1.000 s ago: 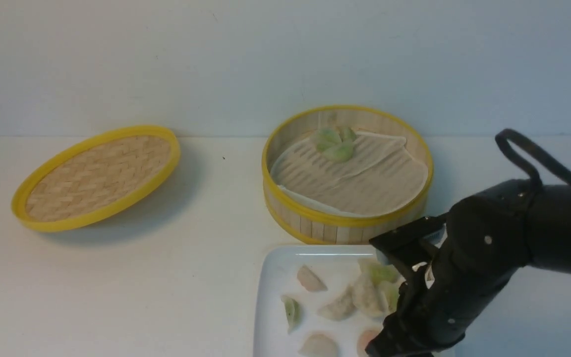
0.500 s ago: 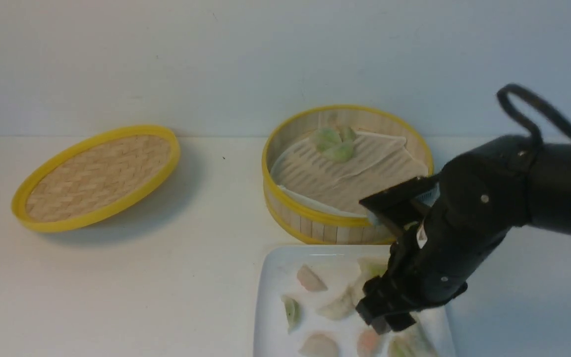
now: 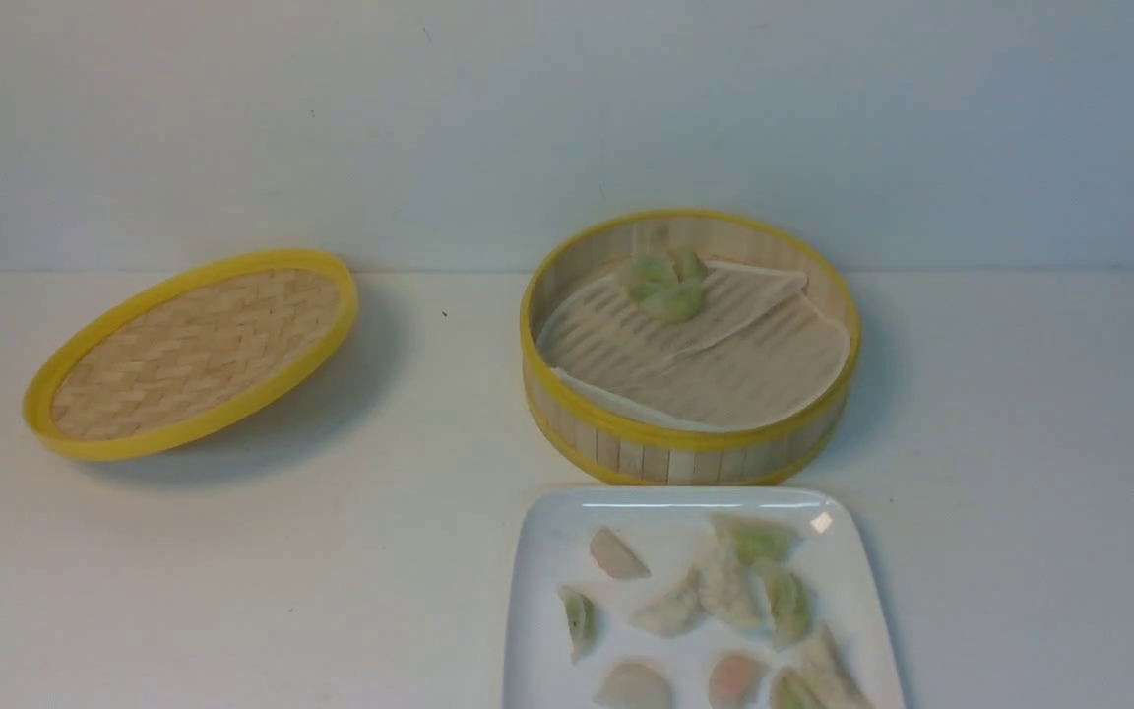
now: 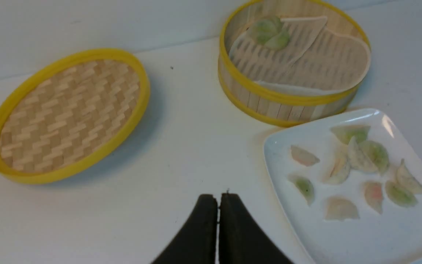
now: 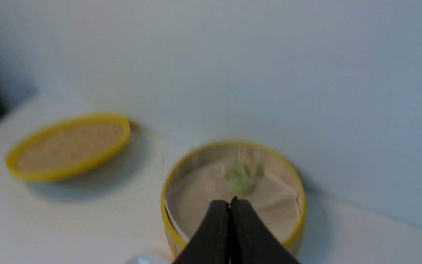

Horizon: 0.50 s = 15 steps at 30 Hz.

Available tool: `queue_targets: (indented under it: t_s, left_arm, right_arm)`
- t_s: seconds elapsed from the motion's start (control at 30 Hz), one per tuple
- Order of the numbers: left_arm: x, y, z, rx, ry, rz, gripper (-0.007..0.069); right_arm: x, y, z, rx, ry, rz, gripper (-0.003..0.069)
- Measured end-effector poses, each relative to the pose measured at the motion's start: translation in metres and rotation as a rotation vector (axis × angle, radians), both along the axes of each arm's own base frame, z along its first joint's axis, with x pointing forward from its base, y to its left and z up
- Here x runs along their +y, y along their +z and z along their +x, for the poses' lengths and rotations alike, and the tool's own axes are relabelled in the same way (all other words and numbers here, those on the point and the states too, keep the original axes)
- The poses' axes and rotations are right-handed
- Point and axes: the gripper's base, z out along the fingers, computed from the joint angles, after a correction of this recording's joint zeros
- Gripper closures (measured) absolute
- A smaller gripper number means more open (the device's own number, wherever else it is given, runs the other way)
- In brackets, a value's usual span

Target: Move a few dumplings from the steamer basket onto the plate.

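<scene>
Smooth, glossy white plate (image 3: 552, 591); steamer basket (image 3: 675, 465) of pale slatted wood, its liner (image 3: 754, 345) matt and ridged; lid (image 3: 203, 354) of rough woven bamboo, rimmed in smooth yellow

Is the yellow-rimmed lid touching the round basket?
Apart: the front view shows bare tabletop between lid and basket.

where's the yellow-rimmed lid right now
In the front view, the lid is on the left side of the table, left of the steamer basket.
</scene>
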Motion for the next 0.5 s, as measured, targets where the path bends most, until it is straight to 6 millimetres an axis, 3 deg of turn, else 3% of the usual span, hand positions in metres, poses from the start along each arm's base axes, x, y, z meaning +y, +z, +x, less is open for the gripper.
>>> queue_targets:
  t_s: [0.03, 0.13, 0.23, 0.33, 0.5]
  left_arm:
    - [-0.001, 0.002, 0.001, -0.028, -0.006, -0.011, 0.0631]
    - [-0.003, 0.008, 0.003, -0.096, -0.021, -0.034, 0.0631]
    - [-0.005, 0.014, 0.005, -0.164, -0.035, -0.053, 0.0631]
    - [-0.006, 0.018, 0.006, -0.208, -0.047, -0.069, 0.0631]
    - [-0.007, 0.020, 0.006, -0.225, -0.054, -0.078, 0.0631]
  right_arm:
    - [-0.019, 0.000, -0.028, -0.117, 0.008, 0.084, 0.0673]
    - [-0.047, -0.019, -0.068, -0.302, 0.027, 0.195, 0.0673]
    - [-0.057, -0.044, -0.082, -0.350, 0.028, 0.223, 0.0673]
    - [-0.054, -0.062, -0.080, -0.345, 0.036, 0.228, 0.0673]
    - [-0.051, -0.071, -0.081, -0.409, 0.069, 0.270, 0.0673]
